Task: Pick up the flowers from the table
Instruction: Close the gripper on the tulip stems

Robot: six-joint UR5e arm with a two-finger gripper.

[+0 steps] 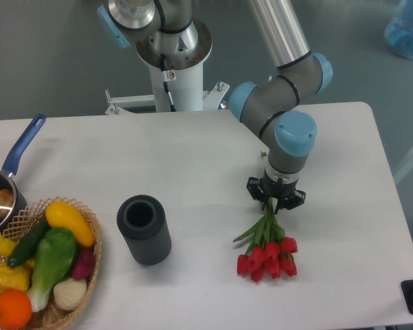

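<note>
The flowers (pixel 267 249), a small bunch of red tulips with green stems and leaves, lie on the white table (pixel 193 158) right of centre, heads toward the front edge. My gripper (pixel 274 201) points straight down over the stem ends, its fingers closed in around the green stems. The stem tips show just behind the gripper. The heads look to be resting on or just above the tabletop.
A dark grey cylinder (pixel 144 229) stands left of the flowers. A wicker basket (pixel 89 220) of toy vegetables sits at the front left corner, with a blue-handled pan (pixel 17 155) behind it. The robot base (pixel 172 62) rises at the back edge.
</note>
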